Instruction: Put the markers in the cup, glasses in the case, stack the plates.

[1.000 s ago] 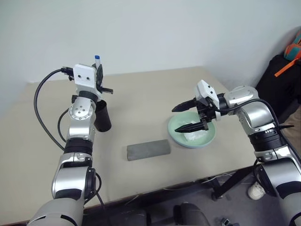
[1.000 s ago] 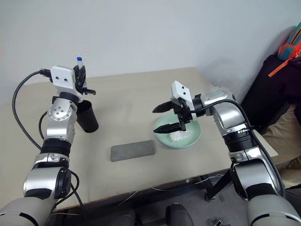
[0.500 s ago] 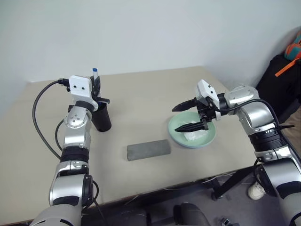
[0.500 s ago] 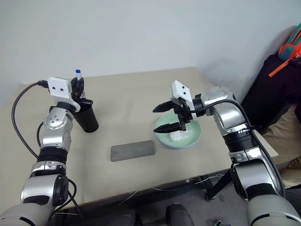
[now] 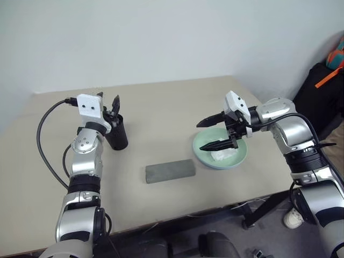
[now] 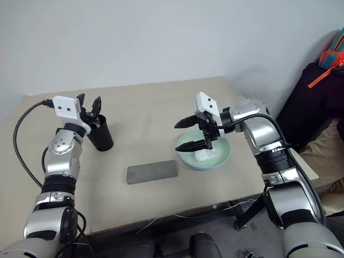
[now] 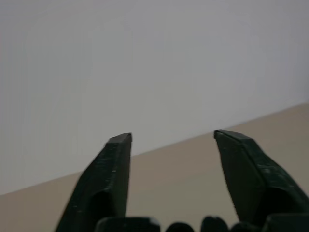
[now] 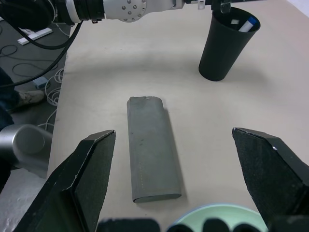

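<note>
Right wrist view: blue-capped marker (image 8: 250, 21) stands inside the cup (image 8: 227, 46).

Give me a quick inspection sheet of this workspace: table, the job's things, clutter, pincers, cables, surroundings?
Surface: beige table, bare between the items.
Job's things: black cup upright with a blue-capped marker inside; grey case shut, lying flat; mint green plate on a light blue plate. Glasses: nothing seen.
Clutter: crumpled white tissue in the green plate.
Pincers: left pincer open, just above the cup's rim; right pincer open, empty, over the plates.
Cables: black cable looping beside the left arm.
Surroundings: pale wall; dark bag with orange strap at the right.
</note>
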You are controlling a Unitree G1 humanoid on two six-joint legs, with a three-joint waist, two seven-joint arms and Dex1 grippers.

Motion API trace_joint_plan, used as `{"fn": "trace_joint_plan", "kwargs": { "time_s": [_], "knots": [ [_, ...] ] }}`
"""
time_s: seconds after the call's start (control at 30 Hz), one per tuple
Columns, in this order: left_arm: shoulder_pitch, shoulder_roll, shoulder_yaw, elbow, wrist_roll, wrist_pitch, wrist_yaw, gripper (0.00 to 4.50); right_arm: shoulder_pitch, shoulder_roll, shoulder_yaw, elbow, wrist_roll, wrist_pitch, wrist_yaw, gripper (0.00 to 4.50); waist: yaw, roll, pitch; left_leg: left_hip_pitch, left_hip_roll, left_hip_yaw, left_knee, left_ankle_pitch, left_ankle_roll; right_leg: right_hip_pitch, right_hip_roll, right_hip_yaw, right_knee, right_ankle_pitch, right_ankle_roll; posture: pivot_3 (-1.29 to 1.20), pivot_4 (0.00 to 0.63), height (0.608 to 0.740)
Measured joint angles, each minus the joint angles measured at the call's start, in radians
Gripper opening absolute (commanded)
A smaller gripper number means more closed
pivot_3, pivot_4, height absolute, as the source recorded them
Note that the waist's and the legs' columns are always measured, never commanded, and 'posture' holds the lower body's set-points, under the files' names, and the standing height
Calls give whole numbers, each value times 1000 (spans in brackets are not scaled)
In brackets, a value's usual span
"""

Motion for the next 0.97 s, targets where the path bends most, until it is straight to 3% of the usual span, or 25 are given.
{"fn": "trace_joint_plan", "kwargs": {
  "time_s": [0.07, 0.23, 0.37, 0.47, 0.7, 0.83, 0.97],
  "knots": [
    [16, 3, 1, -9, -3, 6, -18, 4486, 0, 0, 0, 0, 0, 0, -1, 4182, 0, 0, 0, 0, 0, 0, 0, 0, 0, 0, 0, 0, 0, 0, 0, 0, 0, 738],
    [88, 65, 12, -159, -86, 127, -141, 4486, 1, -9, 0, -2, 0, 2, -7, 4182, -3, 0, 0, -1, 1, 0, -1, 0, -1, -2, 0, 0, 0, 0, 0, 0, 0, 738],
    [273, 260, 93, -470, -266, 375, -323, 4486, 12, -40, -14, -3, 2, 10, -11, 4182, -10, 0, 0, 0, 4, 0, -4, -2, -1, -5, 1, 0, -1, -1, -1, 0, 0, 738],
    [457, 392, 200, -670, -389, 527, -456, 4486, 23, -50, -33, -2, 4, 17, -26, 4182, -8, 0, 1, 3, 3, 0, -9, -3, -2, -4, 0, 1, -2, -3, -2, 0, 0, 738],
    [809, 528, 551, -871, -611, 871, -626, 4486, 51, -56, -50, -33, 16, 31, -72, 4182, -3, 1, 2, 2, 13, 0, -10, -3, -3, -4, -1, -4, -8, -5, -3, 0, 0, 738],
    [963, 542, 672, -974, -641, 990, -680, 4486, 72, -48, -51, -123, 34, 69, -104, 4182, -2, 5, 3, 2, 17, 1, -12, -3, -4, -3, -5, -15, -15, -5, -3, 0, 0, 738],
    [1010, 503, 731, -1064, -703, 1047, -691, 4486, 85, -46, -50, -193, 63, 118, -115, 4182, 0, 5, 3, 2, 17, 0, -14, -5, -6, -3, -6, -21, -15, -5, -3, 0, 0, 738]
  ]
}}
